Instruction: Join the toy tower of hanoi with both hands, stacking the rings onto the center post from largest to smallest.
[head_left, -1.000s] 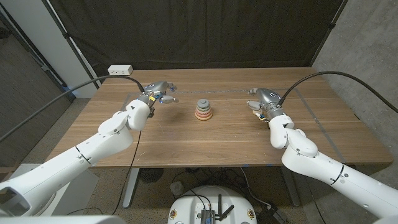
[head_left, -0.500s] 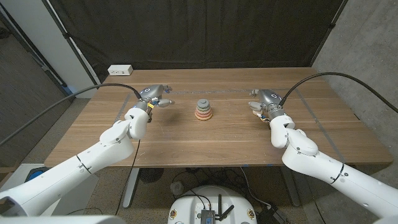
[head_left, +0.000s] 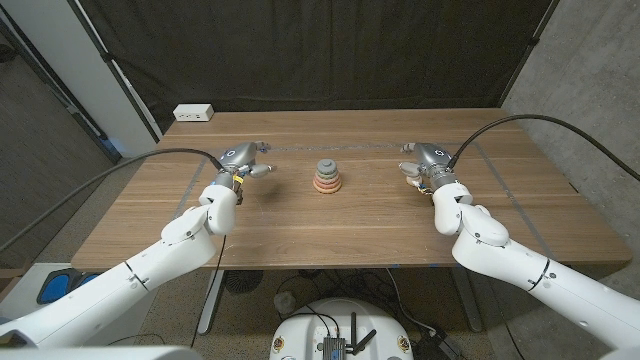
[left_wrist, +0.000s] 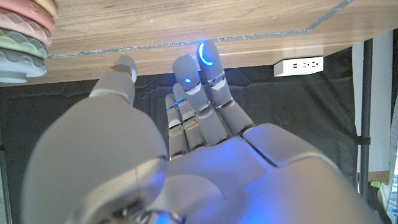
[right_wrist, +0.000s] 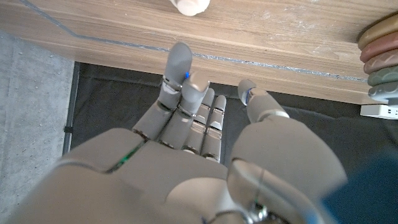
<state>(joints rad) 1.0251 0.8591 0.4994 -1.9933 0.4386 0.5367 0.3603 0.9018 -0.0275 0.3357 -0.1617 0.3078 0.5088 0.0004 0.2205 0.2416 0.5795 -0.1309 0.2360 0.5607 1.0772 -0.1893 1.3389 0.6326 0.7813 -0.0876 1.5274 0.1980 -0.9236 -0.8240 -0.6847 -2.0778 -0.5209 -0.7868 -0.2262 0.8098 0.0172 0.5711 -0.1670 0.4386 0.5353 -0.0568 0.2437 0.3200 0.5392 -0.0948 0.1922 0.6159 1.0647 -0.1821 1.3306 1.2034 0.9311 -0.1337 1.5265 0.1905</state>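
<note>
Stacked ring tower (head_left: 326, 178) standing upright on the wooden table (head_left: 330, 225), rings already on the post, wide ones low, small grey one on top. Pink and orange rings at the bottom, grey-green ones higher up.

Left hand (head_left: 243, 159) to the left of the tower, well apart from it, touching no ring. Fingers (left_wrist: 198, 93) stretched out side by side, thumb a little off to the side, nothing held. Seen in the left wrist view too, with the edge of the tower (left_wrist: 23, 31) off to one side of the left hand (left_wrist: 186, 155).

Right hand (head_left: 423, 161) to the right of the tower, also well apart from it, about as far away as the other one. Fingers (right_wrist: 180, 84) reaching out and a bit spread, nothing in them. Edge of the tower (right_wrist: 379, 56) in the right wrist view, away from the right hand (right_wrist: 199, 149).

Tower in between both hands, near the middle of the table.

White power strip (head_left: 194, 113) behind the tower, at the far left corner of the table.
</note>
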